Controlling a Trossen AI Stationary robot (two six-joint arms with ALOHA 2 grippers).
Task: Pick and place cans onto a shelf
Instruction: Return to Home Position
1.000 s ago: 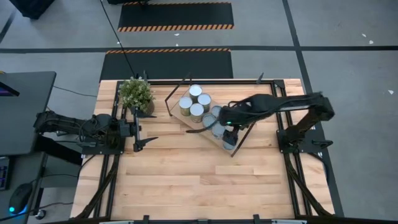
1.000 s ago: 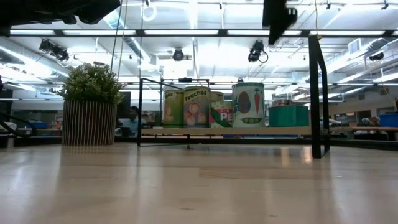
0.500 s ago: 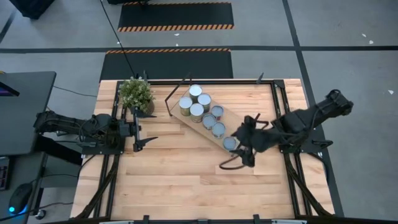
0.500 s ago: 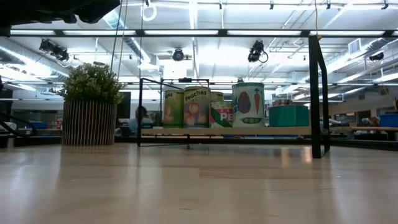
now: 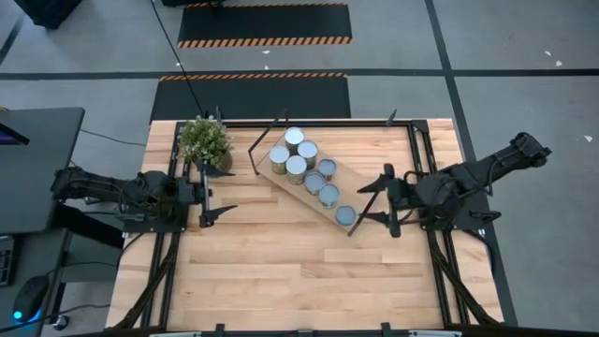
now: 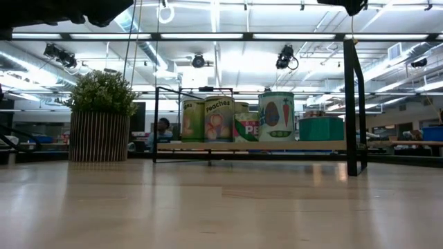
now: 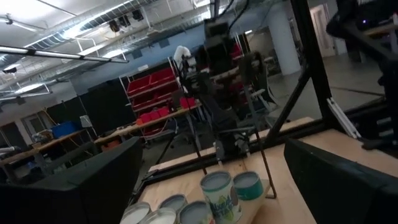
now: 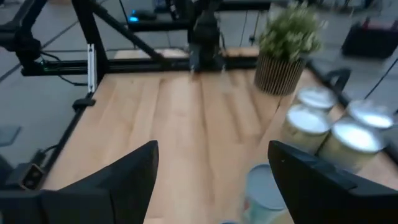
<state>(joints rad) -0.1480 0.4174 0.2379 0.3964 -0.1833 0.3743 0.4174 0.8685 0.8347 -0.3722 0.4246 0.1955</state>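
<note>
Several cans (image 5: 307,170) with silvery tops stand upright in a slanting row on the light-wood shelf (image 5: 343,175), which stands on black legs at the table's far middle; their labelled sides show in the low view (image 6: 239,117). My right gripper (image 5: 379,199) is open and empty just right of the shelf's near end and the nearest can (image 5: 345,216); the cans show in its wrist view (image 8: 336,134). My left gripper (image 5: 217,197) is open and empty at the table's left, near the plant; the cans show in its wrist view (image 7: 217,194).
A leafy potted plant (image 5: 206,141) stands at the far left, beside the shelf's far end. Black frame rails (image 5: 430,168) run along the table's sides. Bare wooden tabletop (image 5: 290,271) fills the near half.
My right arm has drawn back from over the cans at the shelf's near end toward the table's right edge. Its gripper now sits right of the shelf. The cans and shelf have stayed put.
</note>
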